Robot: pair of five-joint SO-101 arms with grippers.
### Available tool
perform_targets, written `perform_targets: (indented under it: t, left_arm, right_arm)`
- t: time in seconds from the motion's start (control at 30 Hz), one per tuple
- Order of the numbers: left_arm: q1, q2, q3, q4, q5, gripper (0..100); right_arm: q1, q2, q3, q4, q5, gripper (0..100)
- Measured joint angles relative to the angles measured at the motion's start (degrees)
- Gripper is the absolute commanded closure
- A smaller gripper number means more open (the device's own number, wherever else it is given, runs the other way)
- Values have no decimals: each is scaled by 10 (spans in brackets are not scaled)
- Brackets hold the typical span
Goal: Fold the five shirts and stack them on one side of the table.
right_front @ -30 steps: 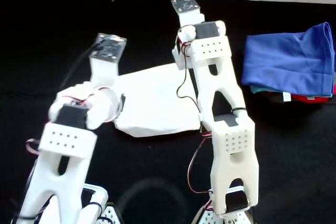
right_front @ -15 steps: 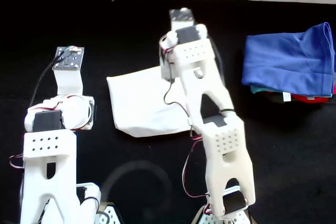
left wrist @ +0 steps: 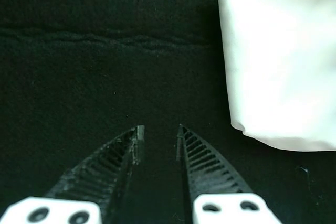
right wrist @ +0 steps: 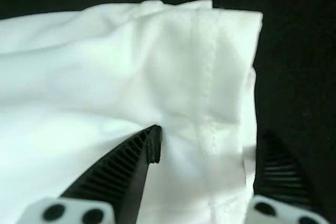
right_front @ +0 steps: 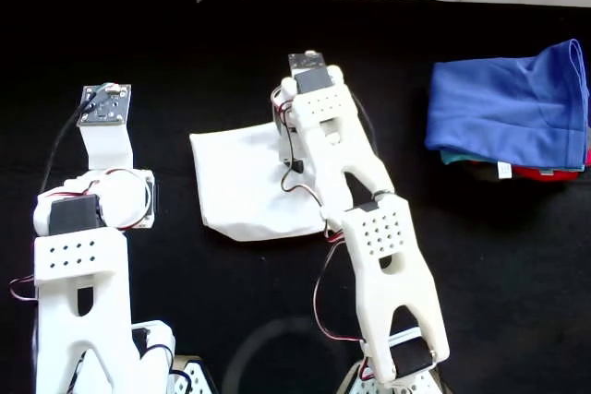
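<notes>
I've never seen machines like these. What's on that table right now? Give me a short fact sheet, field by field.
Surface: table, covered in black
Loose item: white shirt, folded, flat at mid-table
Pile: blue shirt on top, teal and red edges beneath, on the right arm's side
Left arm: left gripper open, empty, over bare table beside the white shirt
Right arm: right gripper open, straddling the white shirt's stitched edge
Left to do: white shirt not yet on the pile
</notes>
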Motion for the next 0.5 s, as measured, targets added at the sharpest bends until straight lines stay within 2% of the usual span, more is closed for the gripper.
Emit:
perform_targets:
  t: [0.1, 0.2, 0.37, 0.5]
  left_arm:
    - [0, 0, 0, 0, 0, 881]
    - [0, 0, 0, 0, 0, 881]
    - [0, 0, 3, 0, 0, 881]
    - [0, 0, 3, 0, 0, 881]
  right_arm:
    - [1, 5, -2, 5, 51, 994]
    - [8, 5, -4, 20, 69, 993]
    - [42, 11, -58, 47, 86, 993]
    - [87, -15, -80, 55, 143, 993]
